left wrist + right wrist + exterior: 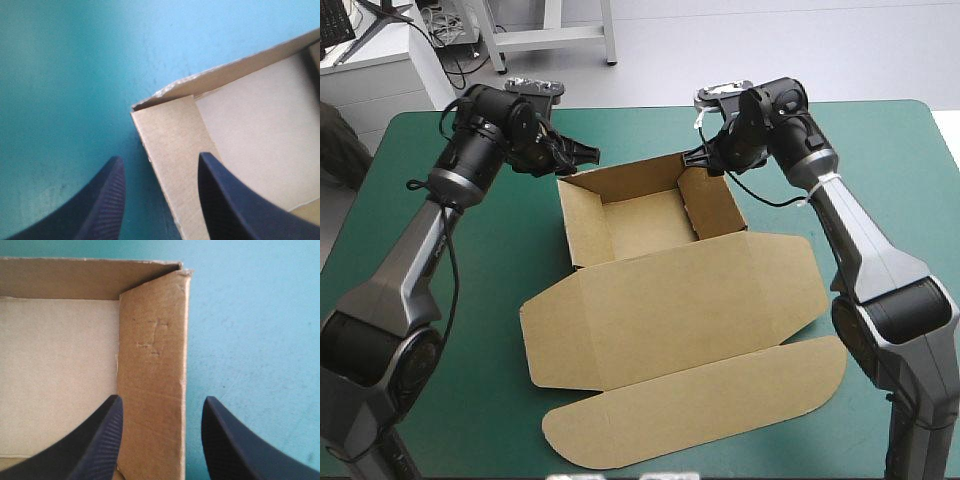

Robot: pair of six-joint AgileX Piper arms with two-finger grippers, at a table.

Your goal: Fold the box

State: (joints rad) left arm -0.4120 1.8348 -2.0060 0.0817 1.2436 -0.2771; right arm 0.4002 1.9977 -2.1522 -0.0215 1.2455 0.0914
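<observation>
On the teal-green cover (505,262), box (670,310) an open tray, lid flat, left gripper (586,155) and right gripper (696,157) splayed astride walls.

The box (640,225) stood walled at upper centre, lid (690,310) flat across lower middle; teal-green cover (510,240) lay bare at left.

The brown box (670,300) lies in the middle of the bench (880,140) with its teal-green cover. Its open tray (642,228) stands toward 12 o'clock with the walls raised. The rest is spread flat toward 6 o'clock and ends in a rounded flap (710,400). The left tool (585,153) is at the tray's 11 o'clock corner, just beside the wall. The right tool (703,157) is at the 1 o'clock corner, close against the wall.
</observation>
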